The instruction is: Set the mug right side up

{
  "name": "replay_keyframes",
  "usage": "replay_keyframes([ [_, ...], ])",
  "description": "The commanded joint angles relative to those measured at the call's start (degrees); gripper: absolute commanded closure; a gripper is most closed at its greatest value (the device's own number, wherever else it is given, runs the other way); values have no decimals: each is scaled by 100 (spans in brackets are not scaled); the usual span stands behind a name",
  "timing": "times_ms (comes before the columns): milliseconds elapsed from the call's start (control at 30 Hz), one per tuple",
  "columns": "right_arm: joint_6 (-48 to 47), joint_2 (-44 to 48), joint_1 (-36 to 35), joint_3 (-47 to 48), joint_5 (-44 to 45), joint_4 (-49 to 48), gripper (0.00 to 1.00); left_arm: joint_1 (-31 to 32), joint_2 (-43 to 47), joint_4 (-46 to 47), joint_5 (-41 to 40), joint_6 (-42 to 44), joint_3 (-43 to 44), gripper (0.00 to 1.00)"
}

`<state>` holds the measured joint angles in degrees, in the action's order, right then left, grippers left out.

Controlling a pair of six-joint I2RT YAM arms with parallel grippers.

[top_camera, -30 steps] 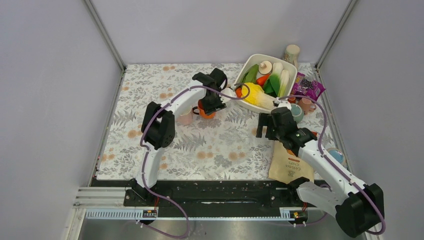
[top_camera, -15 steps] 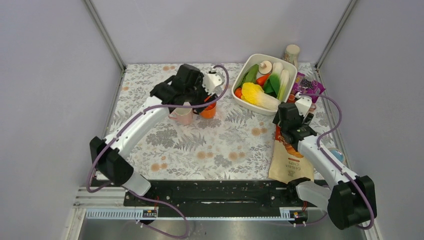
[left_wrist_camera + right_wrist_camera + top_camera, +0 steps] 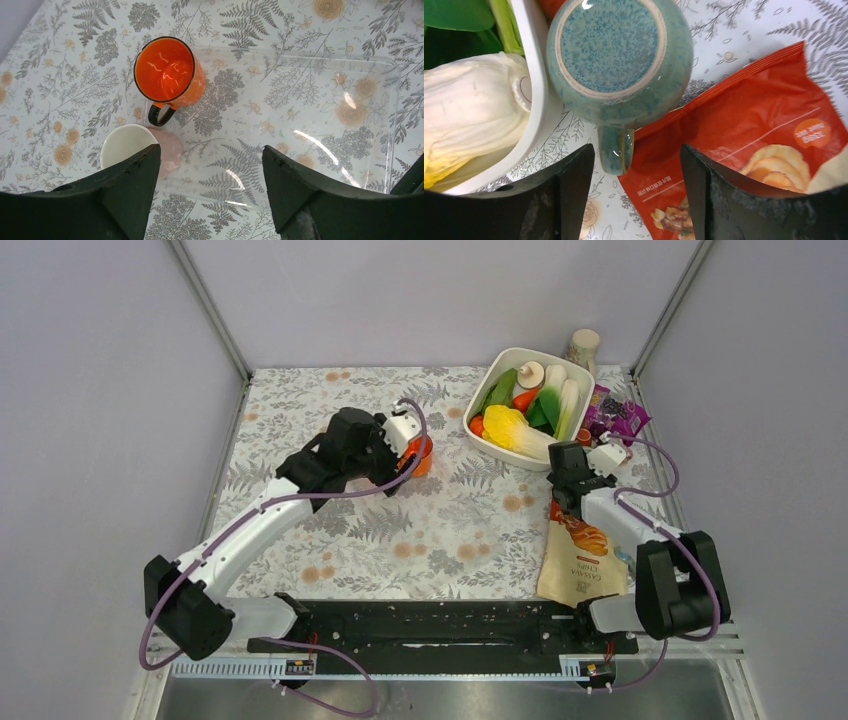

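1. While the right gripper (image 3: 636, 155) hangs over the teal mug (image 3: 616, 65), its jaws stand wide apart and grip nothing.
2. Teal mug is upside down, speckled base facing up at the wrist camera. It sits just ahead of the right fingertips on the floral table cover (image 3: 749, 30).
3. Its handle points back toward the gripper, in line with the gap between the two fingers. Can't tell if it is at finger height.
4. Left of the right gripper is the wall of the white dish (image 3: 536, 100), just beside the mug; touching or not is unclear. A pale cabbage (image 3: 469, 115) lies inside the dish.
5. Right of the gripper, running under its right finger, a red snack bag (image 3: 764, 130) lies flat with its edge reaching the mug.
6. Left gripper (image 3: 210, 155) has its jaws wide and empty, pointing down at the table, well apart from the teal mug.
7. Ahead-left of the left gripper an orange mug (image 3: 170, 75) stands upright, mouth up, black handle pointing back toward the left finger.
8. A pale cup (image 3: 127, 150) sits mouth up, partly hidden by that finger and near the orange mug's handle.
9. A clear tray (image 3: 395, 90) spreads ahead of and under the left gripper. Orange mug is at its left corner; on it or beside it, can't tell.
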<state>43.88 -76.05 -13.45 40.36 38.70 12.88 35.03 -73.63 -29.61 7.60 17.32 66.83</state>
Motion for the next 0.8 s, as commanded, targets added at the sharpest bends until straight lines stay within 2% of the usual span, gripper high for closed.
replay_keyframes([
  [0,567,-541,107,410,-321,-116,29,-98,510,678,316,-51,-180,22],
  [100,840,-776,187,339,-451,-107,32,-181,642,655,609,-87,-244,22],
  [200,901,-866,272,241,-452,-126,42,-227,720,616,725,-80,-279,22],
  [367,958,-736,439,44,-581,-307,46,-276,794,572,834,-58,-277,22],
  [400,889,-785,459,92,-647,-310,49,-282,803,569,846,-57,-277,22],
  [500,786,-872,541,194,-818,-297,71,-294,824,574,877,-77,-272,22],
  [633,531,-682,589,159,-753,-296,91,-303,822,549,912,-80,-267,21],
  [667,446,-585,589,130,-710,-289,99,-310,804,551,928,-80,-261,21],
  [767,145,-219,589,30,-760,-282,100,-316,705,535,1001,-125,-198,21],
])
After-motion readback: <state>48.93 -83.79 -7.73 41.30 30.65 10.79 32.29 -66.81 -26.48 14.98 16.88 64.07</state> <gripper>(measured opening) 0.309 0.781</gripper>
